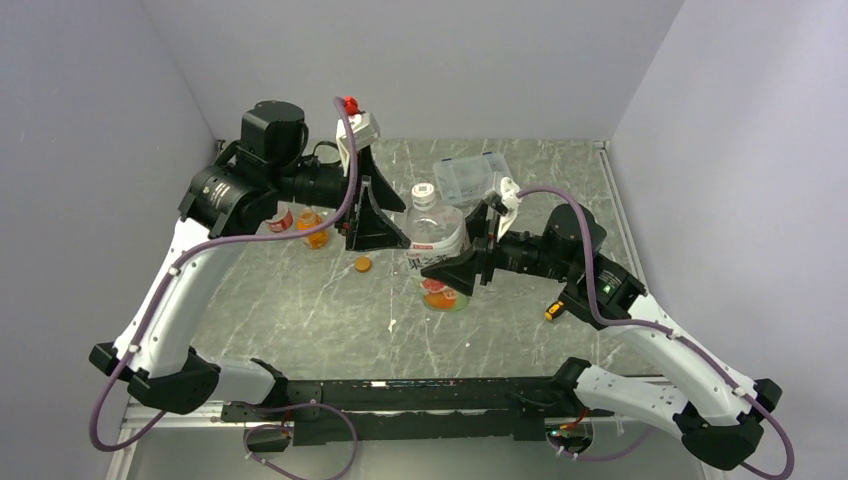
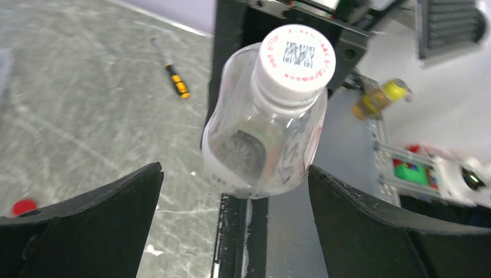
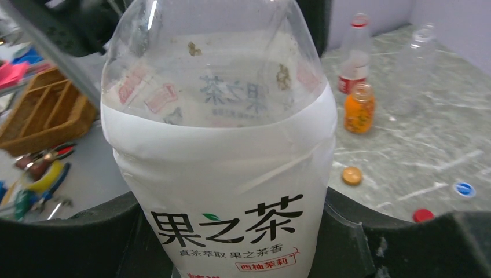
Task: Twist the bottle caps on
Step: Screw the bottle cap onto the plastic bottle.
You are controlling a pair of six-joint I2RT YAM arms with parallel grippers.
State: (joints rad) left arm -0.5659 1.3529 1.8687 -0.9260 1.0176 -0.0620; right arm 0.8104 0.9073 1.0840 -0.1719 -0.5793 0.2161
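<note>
White-labelled bottle (image 1: 432,232) upright near the table's (image 1: 300,320) centre, clear above the label, orange-green print at its base. White cap (image 2: 296,57) sits on the neck, printed code on top; how tight it is cannot be told.

Right gripper (image 3: 231,200) clamped on the bottle's labelled body, one finger on each side.

Left gripper (image 2: 234,171) level with the bottle's top, jaws wide apart, fingers (image 2: 98,220) on either side and clear of both cap and bottle.

Orange cap (image 1: 362,264) loose on the table, just left of the bottle. Squat orange bottle (image 1: 315,228) and red-labelled bottle (image 1: 282,220) stand side by side further left, partly behind the left arm. Red cap (image 3: 422,215) and blue cap (image 3: 464,189) lie loose on the marble, seen from the right wrist.

Clear compartment box (image 1: 472,178) behind the bottle, toward the far wall. Screwdriver (image 1: 555,310) with orange-and-black handle beside the right arm.
</note>
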